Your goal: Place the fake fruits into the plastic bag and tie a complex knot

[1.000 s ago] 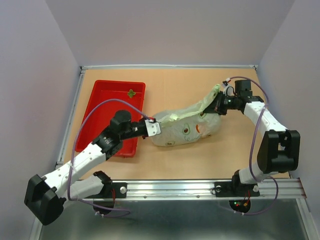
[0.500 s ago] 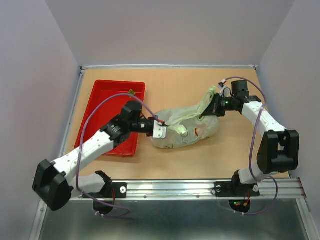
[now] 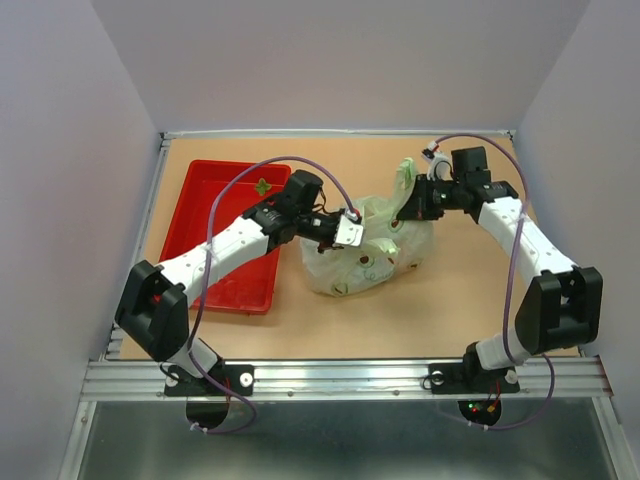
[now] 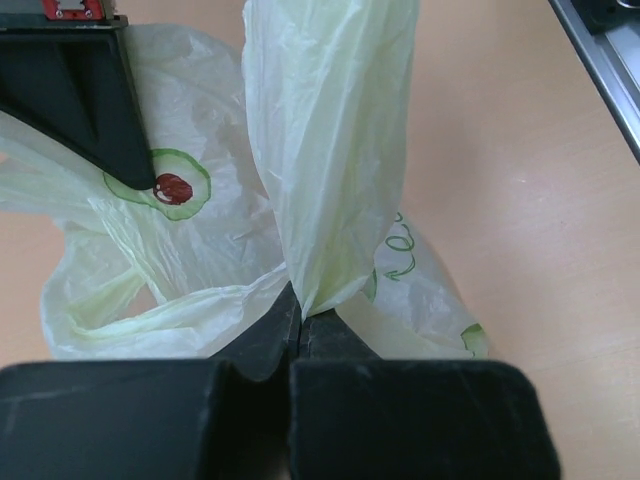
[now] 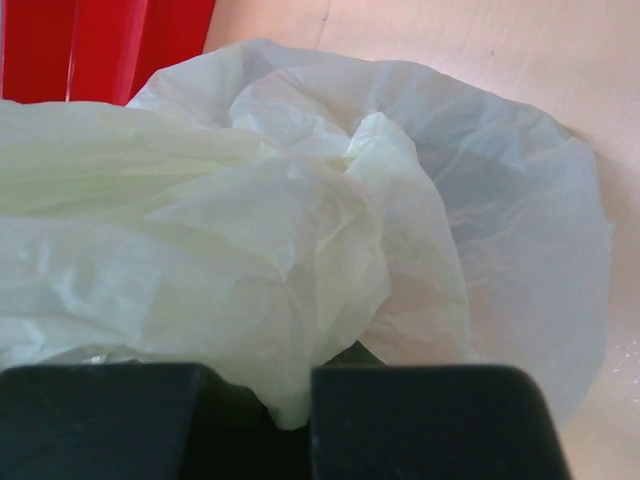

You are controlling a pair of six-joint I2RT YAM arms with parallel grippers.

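The pale-green plastic bag (image 3: 372,255) lies bunched mid-table, with printed marks and dim fruit shapes showing through its side. My left gripper (image 3: 352,228) is shut on one handle strip (image 4: 330,150) over the bag's top left. My right gripper (image 3: 415,203) is shut on the other handle strip (image 3: 406,178) at the bag's upper right; the strip fills the right wrist view (image 5: 200,290). A green fake fruit (image 3: 262,186) lies in the red tray. No knot shows.
The red tray (image 3: 215,250) stands left of the bag, under my left arm. The right gripper's black finger (image 4: 95,90) shows in the left wrist view. A metal rail (image 3: 340,375) runs along the near edge.
My left gripper swung right and back over the bag, carrying its strip. My right gripper moved only slightly left. The bag, stretched long before, is bunched up.
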